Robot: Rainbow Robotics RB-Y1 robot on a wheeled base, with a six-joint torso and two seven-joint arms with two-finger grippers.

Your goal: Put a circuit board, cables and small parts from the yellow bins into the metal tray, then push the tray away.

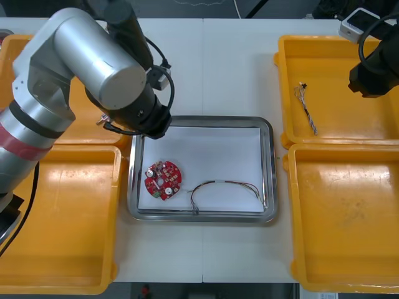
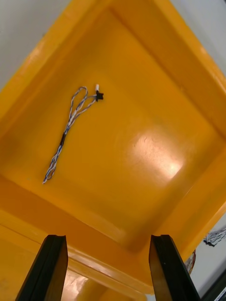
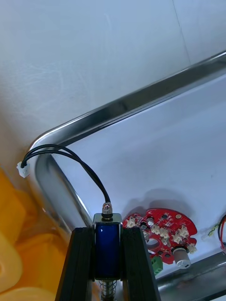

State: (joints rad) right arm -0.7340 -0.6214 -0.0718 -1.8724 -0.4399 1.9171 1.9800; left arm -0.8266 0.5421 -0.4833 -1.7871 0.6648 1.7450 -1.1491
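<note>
left gripper [image 3: 108, 233] clamped on small metal part [image 3: 107, 249] w/ black cable [image 3: 70, 160], at far-left corner of metal tray [image 1: 212, 119]. circuit board [image 1: 163, 180] near tray's left edge, thin cable [image 1: 224, 185] (prob red/yellow) by near edge; far-right area bare. right gripper [image 2: 107, 240] fingers apart over far right bin [image 1: 336, 50] w/ blue-white cable [image 1: 307, 109]
</note>
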